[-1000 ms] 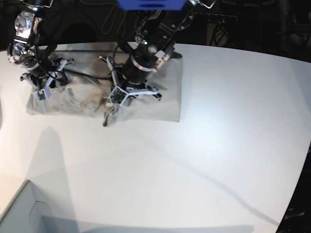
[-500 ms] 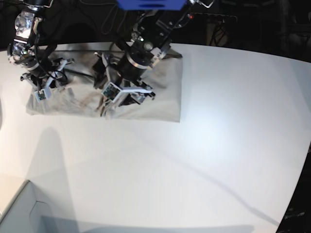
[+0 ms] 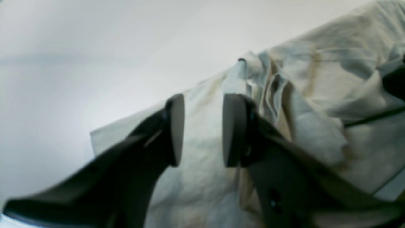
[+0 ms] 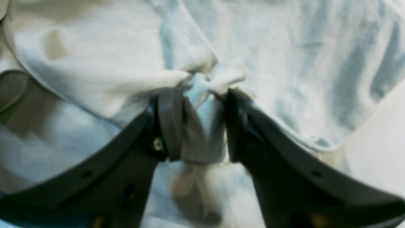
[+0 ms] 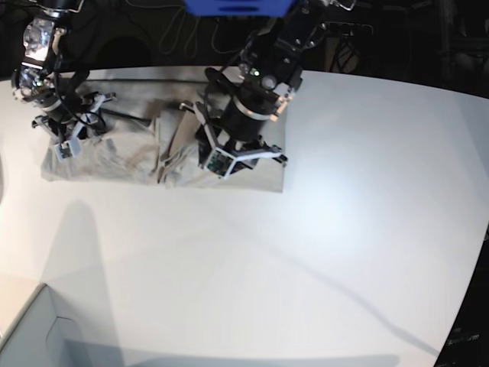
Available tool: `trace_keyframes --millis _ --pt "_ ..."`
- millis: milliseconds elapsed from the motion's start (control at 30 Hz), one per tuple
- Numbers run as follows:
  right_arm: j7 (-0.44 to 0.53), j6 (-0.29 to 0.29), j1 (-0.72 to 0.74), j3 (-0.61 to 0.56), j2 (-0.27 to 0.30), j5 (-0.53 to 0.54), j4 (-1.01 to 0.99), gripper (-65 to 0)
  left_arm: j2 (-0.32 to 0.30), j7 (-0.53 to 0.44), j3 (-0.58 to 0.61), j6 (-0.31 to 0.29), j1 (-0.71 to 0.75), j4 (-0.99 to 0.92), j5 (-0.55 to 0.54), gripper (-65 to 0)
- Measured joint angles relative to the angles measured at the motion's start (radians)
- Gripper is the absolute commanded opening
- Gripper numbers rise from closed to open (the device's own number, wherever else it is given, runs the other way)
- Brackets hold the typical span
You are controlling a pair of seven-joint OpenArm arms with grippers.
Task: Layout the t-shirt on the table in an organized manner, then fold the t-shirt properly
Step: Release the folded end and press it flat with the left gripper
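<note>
The light grey-beige t-shirt (image 5: 130,157) lies wrinkled and roughly rectangular at the back left of the white table (image 5: 306,252). My left gripper (image 5: 229,164) hovers over the shirt's right half. In the left wrist view the left gripper (image 3: 204,129) stands open just above the cloth (image 3: 316,95), with nothing between its pads and a bunched fold beside the right finger. My right gripper (image 5: 65,147) is at the shirt's left end. In the right wrist view the right gripper (image 4: 202,126) is part open around a raised bunch of the t-shirt (image 4: 218,77).
A pale box corner (image 5: 30,336) sits at the front left. The table's curved edge (image 5: 477,252) runs down the right side. A black cable (image 3: 373,117) crosses the cloth by the right gripper. Dark clutter and cables stand behind the table.
My left gripper has let go of the fold it held near the shirt's middle and moved right over the shirt's right half. The fold now lies on the shirt. The right arm has not moved.
</note>
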Motion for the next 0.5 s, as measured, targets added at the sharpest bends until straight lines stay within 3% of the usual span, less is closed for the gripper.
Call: trace_keyframes --millis 267,300,400,500 --pt "-0.003 0.000 0.003 0.000 -0.001 0.000 0.000 -42.3 -0.003 0.007 -0.012 0.001 0.005 -0.114 0.001 -46.5" --pt "-0.003 0.000 0.003 0.001 -0.006 0.000 0.000 -42.3 -0.003 0.006 0.008 -0.019 0.005 -0.122 0.001 -46.5" --pt "-0.003 0.000 0.003 0.001 -0.011 0.000 0.000 -42.3 -0.002 0.007 0.060 -0.179 0.002 -0.133 -0.074 -46.5" --pt "-0.003 0.000 0.003 0.001 -0.011 0.000 0.000 -42.3 0.005 0.007 0.082 -0.279 -0.021 -0.154 -0.151 -46.4"
